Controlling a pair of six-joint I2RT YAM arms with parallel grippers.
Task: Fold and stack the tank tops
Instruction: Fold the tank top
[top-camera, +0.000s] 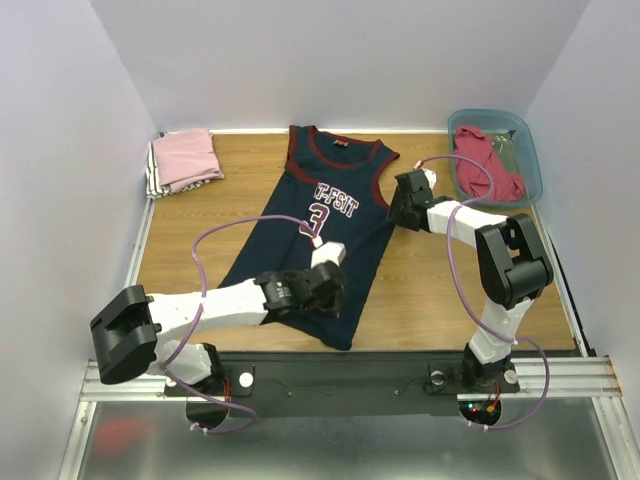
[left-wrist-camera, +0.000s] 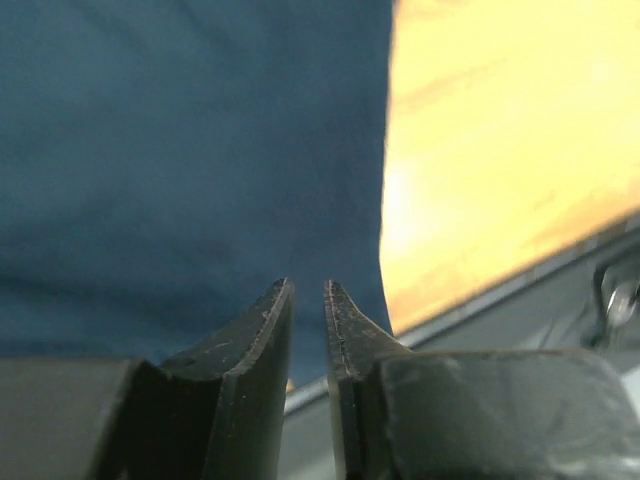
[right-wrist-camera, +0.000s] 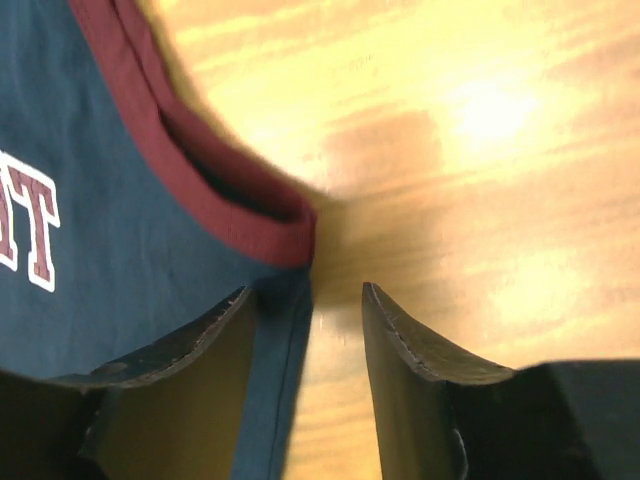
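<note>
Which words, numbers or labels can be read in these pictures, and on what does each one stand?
"3": white-edged maroon number on the chest of the navy jersey.
"T": last letter of the maroon chest lettering, seen from the right wrist. The rest of the word is cut off there and too blurred to read from the top view.
No other text is readable.

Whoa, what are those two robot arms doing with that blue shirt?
They are folding tank tops. The navy jersey lies flat on the table. The left gripper is at its near hem, fingers almost together. The right gripper is open astride the side edge under the armhole. A pink top sits folded far left; a red top lies in the bin.
</note>
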